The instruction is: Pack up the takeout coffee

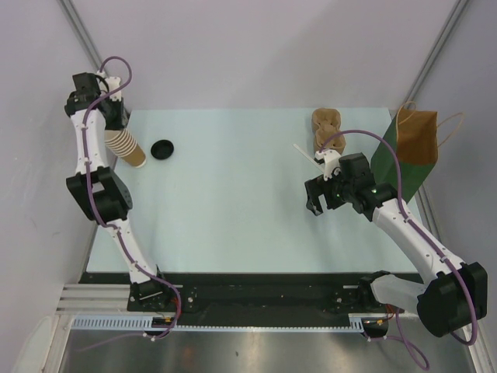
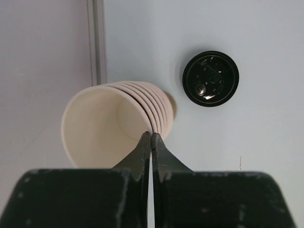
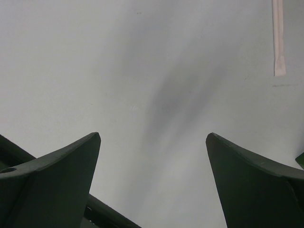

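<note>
Presently the table (image 1: 233, 225) carries every part separately; no lidded takeout coffee is in view on it.

Paper bag (image 1: 411, 144): stands at the far right corner, mouth up, judged ready to receive the drink.

Right tool (image 3: 152, 137): jaws spread wide, holding nothing, poised over bare table toward the right edge, apparently waiting.

Left tool (image 2: 151, 138): fully closed at the far left corner. Its tips meet on the rim of the top cup in the stack of cups (image 2: 102, 128), seemingly pinching its wall to separate one cup.

Moulded brown pulp cup carrier: far edge, near the bag; for holding drinks.

Lid (image 2: 211, 79): black, flat on the table just beside the stack, apart from it, not yet fitted.

Wrapped straw (image 3: 278, 38): lies near the right tool.

No brand or legible writing found; marks moulded on the lid are unreadable.
</note>
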Tool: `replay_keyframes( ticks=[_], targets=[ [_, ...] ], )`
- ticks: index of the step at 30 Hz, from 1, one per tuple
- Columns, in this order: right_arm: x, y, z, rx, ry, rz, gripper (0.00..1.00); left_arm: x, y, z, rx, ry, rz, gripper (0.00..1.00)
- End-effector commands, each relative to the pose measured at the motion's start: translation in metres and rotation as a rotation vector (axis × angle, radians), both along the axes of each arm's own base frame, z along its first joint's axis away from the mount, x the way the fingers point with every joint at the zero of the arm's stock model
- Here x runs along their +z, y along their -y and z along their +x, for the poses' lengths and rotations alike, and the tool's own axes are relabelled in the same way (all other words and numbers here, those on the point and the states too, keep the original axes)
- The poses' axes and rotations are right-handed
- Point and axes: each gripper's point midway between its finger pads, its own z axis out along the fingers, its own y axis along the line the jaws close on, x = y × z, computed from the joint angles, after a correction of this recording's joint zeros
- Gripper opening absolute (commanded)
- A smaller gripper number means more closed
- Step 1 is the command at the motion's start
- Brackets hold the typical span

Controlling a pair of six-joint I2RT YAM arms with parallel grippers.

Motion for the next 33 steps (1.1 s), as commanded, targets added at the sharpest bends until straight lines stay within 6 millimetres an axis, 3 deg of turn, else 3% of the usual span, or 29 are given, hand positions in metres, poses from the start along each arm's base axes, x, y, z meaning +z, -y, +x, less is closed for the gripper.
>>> replay_keyframes(
  ticks=[1, 11, 12, 13, 20, 25, 29, 33],
  targets=[
    [0.006, -0.004, 0.003, 0.008, 0.017, 0.018, 1.00, 0.058, -0.006, -0.009, -0.006, 0.109, 0.113, 0.00],
    [0.007, -0.004, 0.002, 0.007, 0.018, 0.020, 1.00, 0.057, 0.001, -0.018, -0.036, 0.081, 0.158, 0.00],
    [0.007, -0.004, 0.002, 0.006, 0.018, 0.020, 1.00, 0.063, 0.005, -0.022, -0.042, 0.093, 0.164, 0.00],
    [0.007, -0.004, 0.001, 0.007, 0.017, 0.021, 1.00, 0.055, 0.007, -0.026, -0.050, 0.071, 0.162, 0.00],
    [0.007, -0.009, 0.001, 0.029, 0.016, 0.032, 1.00, 0.043, 0.025, -0.057, -0.087, 0.048, 0.174, 0.00],
    [0.009, -0.013, 0.002, 0.042, 0.018, 0.032, 1.00, 0.031, 0.044, -0.076, -0.135, 0.025, 0.192, 0.00],
    [0.011, -0.020, 0.002, 0.063, 0.024, 0.041, 1.00, 0.039, 0.061, -0.091, -0.167, 0.044, 0.207, 0.00],
    [0.008, -0.034, 0.001, 0.099, 0.002, 0.057, 1.00, 0.027, 0.091, -0.112, -0.233, 0.011, 0.204, 0.00]
  ],
)
